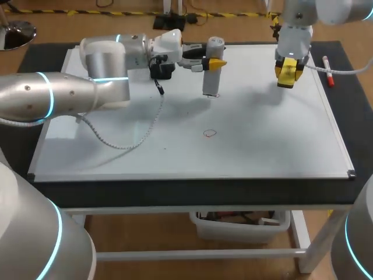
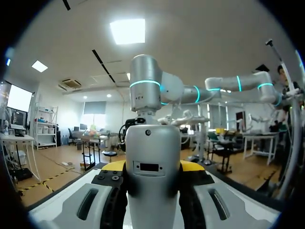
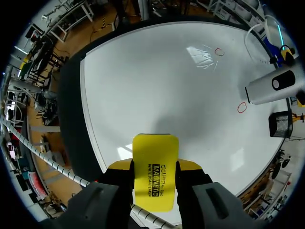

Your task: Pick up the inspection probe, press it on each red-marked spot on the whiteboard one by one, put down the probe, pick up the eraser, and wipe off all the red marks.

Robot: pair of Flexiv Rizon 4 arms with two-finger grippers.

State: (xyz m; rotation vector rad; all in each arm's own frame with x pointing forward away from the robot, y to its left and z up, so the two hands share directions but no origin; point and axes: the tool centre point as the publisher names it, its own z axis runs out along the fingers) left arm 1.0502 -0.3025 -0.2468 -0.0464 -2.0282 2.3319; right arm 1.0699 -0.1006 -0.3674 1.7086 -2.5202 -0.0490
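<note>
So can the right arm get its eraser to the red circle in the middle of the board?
Probably yes. The right gripper holds the eraser above the whiteboard, and only bare board lies between it and that circle. The probe stands farther back.

The table (image 1: 175,189) has a dark, flat top with a black front edge. Under the top there are white legs (image 1: 309,245), and a white bar (image 1: 192,255) runs between them low down. A see-through box (image 1: 233,224) sits under the table, toward its right side, with small things inside. The floor (image 1: 140,230) under the table is brown wood.
</note>
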